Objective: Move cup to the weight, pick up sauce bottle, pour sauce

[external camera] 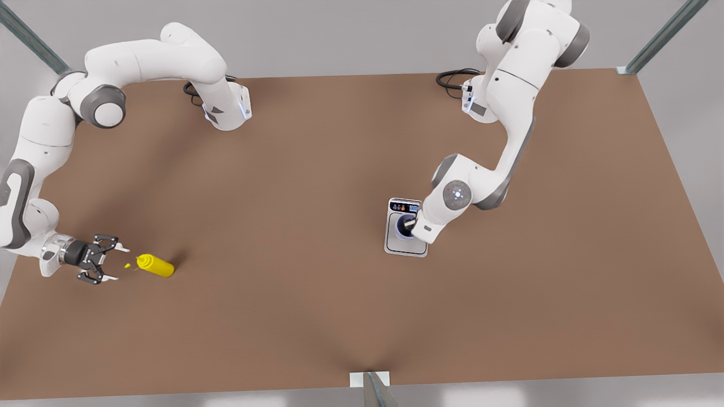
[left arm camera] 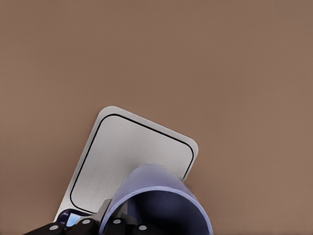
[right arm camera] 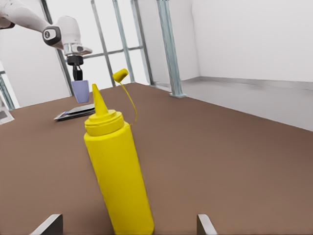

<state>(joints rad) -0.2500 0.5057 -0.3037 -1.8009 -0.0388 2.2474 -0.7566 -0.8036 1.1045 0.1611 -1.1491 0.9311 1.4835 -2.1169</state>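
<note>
The lavender cup (external camera: pixel 403 228) is over the plate of the weight (external camera: pixel 396 244), a flat silver scale, with my left gripper (external camera: pixel 409 226) shut on its rim. In the left wrist view the cup (left arm camera: pixel 156 200) covers one corner of the scale's plate (left arm camera: pixel 127 152). I cannot tell whether the cup rests on the plate or hangs just above it. The yellow sauce bottle (external camera: pixel 156 265) stands upright at the front view's left, its cap dangling on a tether. My right gripper (external camera: pixel 120 263) is open right beside the bottle (right arm camera: pixel 117 171), fingertips (right arm camera: pixel 49 226) on either side, short of it.
The brown table (external camera: pixel 294 186) stretches wide between the two arms. Both arm bases stand at the far edge with black cables (external camera: pixel 452 79) beside them. Metal frame posts (right arm camera: pixel 168 44) rise at the table's corners.
</note>
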